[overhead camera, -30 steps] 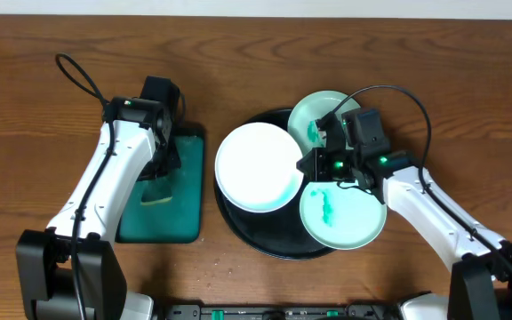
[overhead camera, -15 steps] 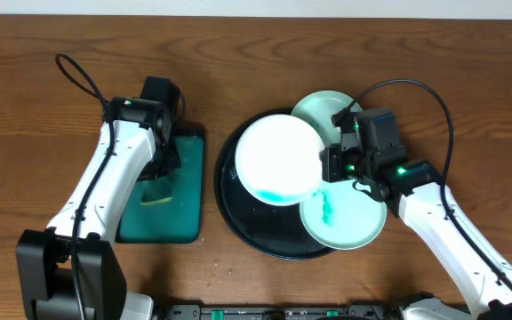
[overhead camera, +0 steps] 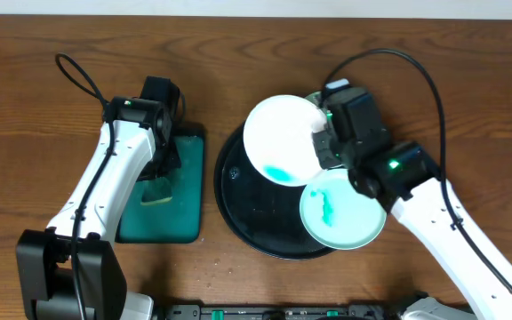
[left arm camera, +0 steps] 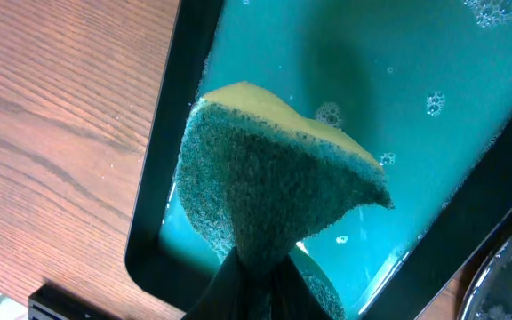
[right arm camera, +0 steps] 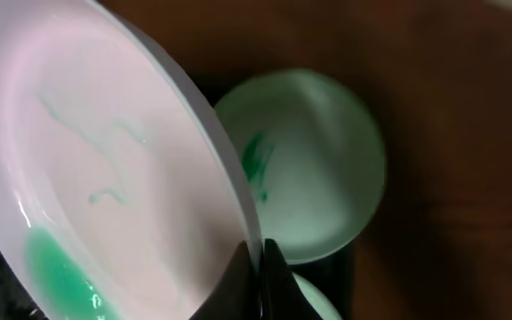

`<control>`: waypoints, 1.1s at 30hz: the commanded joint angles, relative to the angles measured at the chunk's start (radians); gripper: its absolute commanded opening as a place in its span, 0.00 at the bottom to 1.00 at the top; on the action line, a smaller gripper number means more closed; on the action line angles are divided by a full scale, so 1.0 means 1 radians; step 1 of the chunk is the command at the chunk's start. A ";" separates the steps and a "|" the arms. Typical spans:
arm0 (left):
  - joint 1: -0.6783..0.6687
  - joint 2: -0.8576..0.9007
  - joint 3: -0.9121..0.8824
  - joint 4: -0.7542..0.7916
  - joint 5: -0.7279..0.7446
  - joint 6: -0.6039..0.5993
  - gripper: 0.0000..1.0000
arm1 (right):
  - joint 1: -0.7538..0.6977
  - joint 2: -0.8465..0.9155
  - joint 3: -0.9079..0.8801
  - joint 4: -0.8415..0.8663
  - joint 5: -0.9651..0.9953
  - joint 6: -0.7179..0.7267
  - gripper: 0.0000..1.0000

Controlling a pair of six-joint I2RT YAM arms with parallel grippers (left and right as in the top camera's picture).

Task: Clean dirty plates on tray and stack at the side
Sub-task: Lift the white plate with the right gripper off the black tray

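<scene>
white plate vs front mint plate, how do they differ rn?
Colour: the white plate is white, the front mint plate pale green. Pose: the white plate is tilted, pinched at its rim by the right claw; the front mint plate rests on the tray. Smear: teal pools near the white plate's edge; the front mint plate's streak sits mid-plate. Both round, shallow, dirty.

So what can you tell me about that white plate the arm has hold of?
The white plate is round, shallow and glossy, perhaps glazed ceramic. A teal-green puddle sits near one edge, with faint green streaks further in. It is held tilted over the black tray, its rim pinched by the right end effector. Seen from overhead, it covers part of a mint green plate behind it.
</scene>
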 commanded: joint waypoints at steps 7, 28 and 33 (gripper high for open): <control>0.003 0.000 -0.006 -0.002 -0.020 -0.020 0.07 | 0.210 0.007 0.041 -0.008 0.536 -0.163 0.01; 0.003 0.000 -0.006 -0.003 -0.020 -0.024 0.07 | 0.539 0.201 0.040 0.023 1.165 -0.357 0.01; 0.003 0.000 -0.006 -0.003 -0.020 -0.024 0.07 | 0.565 0.213 0.041 0.023 1.175 -0.358 0.01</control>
